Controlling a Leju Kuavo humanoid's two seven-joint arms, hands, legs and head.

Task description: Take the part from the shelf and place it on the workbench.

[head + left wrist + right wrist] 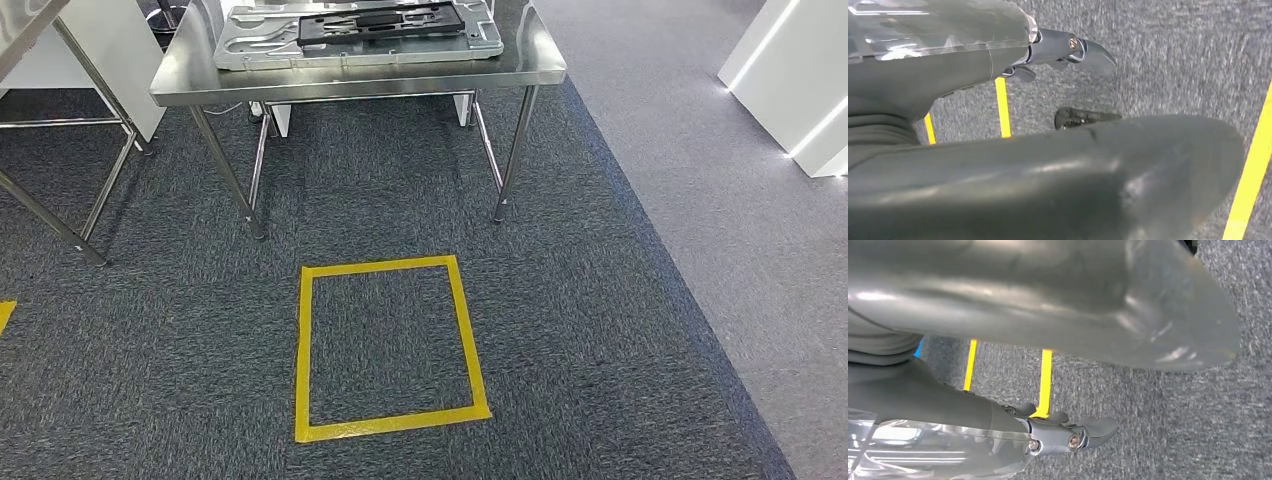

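At the far left of your head view stood a second steel table (pixel 60 120), only its thin round legs and a corner of its top visible. To its right you had the workbench (pixel 360 75), a brushed stainless top on tubular legs with cross braces. On it lay the part (pixel 360 35), a flat, silver stamped-metal panel with ribs and cut-outs, carrying a black moulded insert (pixel 385 22) on top. No label or writing could be read on either. Nearer you, a yellow tape square (pixel 388 345) was laid on the dark blue-grey, short-pile carpet (pixel 600 330). A lighter grey carpet strip (pixel 720 180) ran along the right, past a glossy white cabinet (pixel 800 70).

Your left hand (pixel 1068 52) hung over the carpet with its dark fingers loosely extended, grasping nothing. Your right hand (pixel 1068 432) hung likewise, fingers apart and released, above a yellow tape line (pixel 1044 382).
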